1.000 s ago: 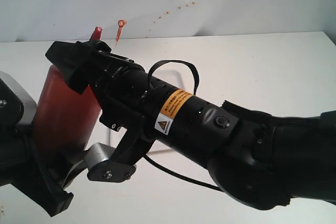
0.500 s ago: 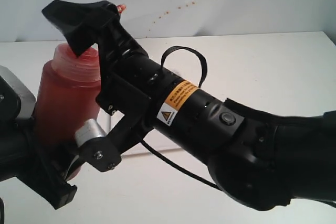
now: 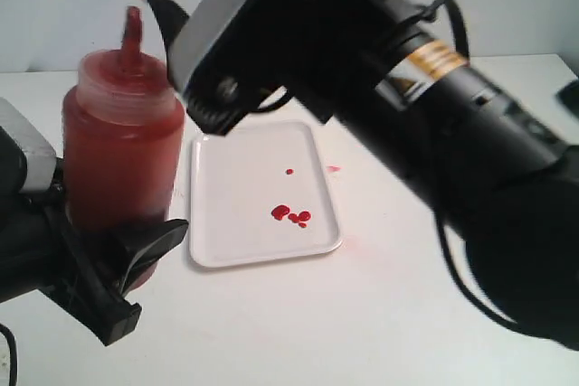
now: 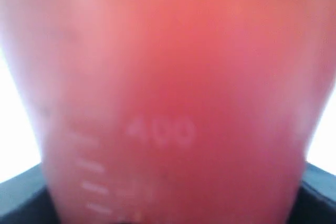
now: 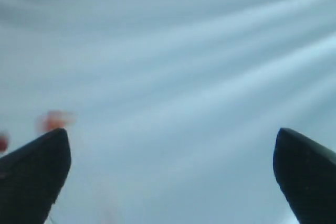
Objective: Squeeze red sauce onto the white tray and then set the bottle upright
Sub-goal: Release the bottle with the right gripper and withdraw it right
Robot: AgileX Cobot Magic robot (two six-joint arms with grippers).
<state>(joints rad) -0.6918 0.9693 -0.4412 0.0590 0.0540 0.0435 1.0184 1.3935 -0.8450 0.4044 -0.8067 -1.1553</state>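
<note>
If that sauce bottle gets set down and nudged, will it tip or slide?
The bottle looks nearly full, so probably heavy and fairly steady. It is taller than wide, so a high push might tip it.

Sauce point(image 3: 289, 214) lies on the tray point(image 3: 240, 178), right of the bottle point(image 3: 118, 151).

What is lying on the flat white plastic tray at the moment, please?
Small glossy red sauce blobs lie on the flat white plastic tray. The black right gripper hides its far edge, so that strip is unseen.
</note>
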